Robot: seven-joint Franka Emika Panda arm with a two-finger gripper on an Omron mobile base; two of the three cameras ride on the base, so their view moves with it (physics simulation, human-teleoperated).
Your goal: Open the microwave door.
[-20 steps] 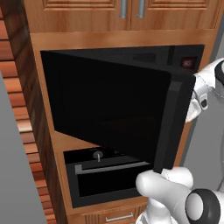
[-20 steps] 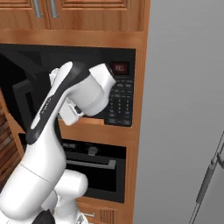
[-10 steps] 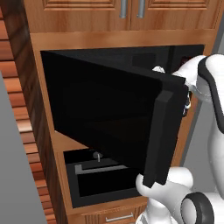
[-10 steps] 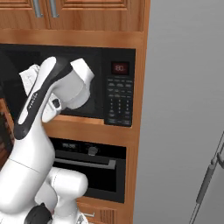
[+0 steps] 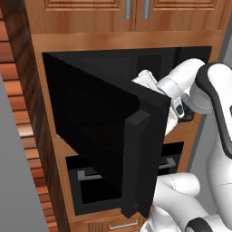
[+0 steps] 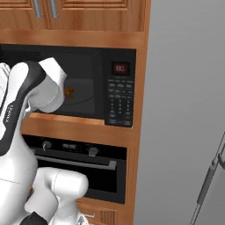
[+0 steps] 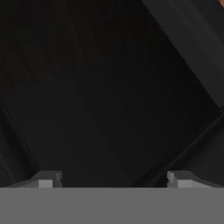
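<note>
The wooden cabinet column (image 5: pixel 41 77) carries all the appliances; two wooden cabinet doors (image 5: pixel 81 5) with vertical metal handles close its top section. A flat grey wall (image 6: pixel 184 110) stands to the right of the column in the right base view.

The microwave door (image 5: pixel 95 136) is a large glossy black panel hinged on its left side. It stands swung well out from the cavity, at a wide angle, with its free edge toward the cameras. The vertical black bar handle (image 5: pixel 135 163) runs along that free edge and shows end-on in the left base view. The lower part of the door covers much of the appliance below in that view.

The microwave cavity (image 6: pixel 83 90) is exposed. It is dark inside, and a small orange item (image 6: pixel 69 92) lies on its floor; the item cannot be identified. The control panel (image 6: pixel 118 94) with a red display and a keypad sits at the right of the cavity.

The oven door (image 6: pixel 88 173) is below the microwave, shut, with knobs above a horizontal silver-grey handle.

The white arm reaches behind the open door, with its hand at the door's upper inner side.

The tool (image 7: pixel 113 179) has its two tips spread wide apart and nothing between them. It faces a dark glossy surface at close range.
</note>
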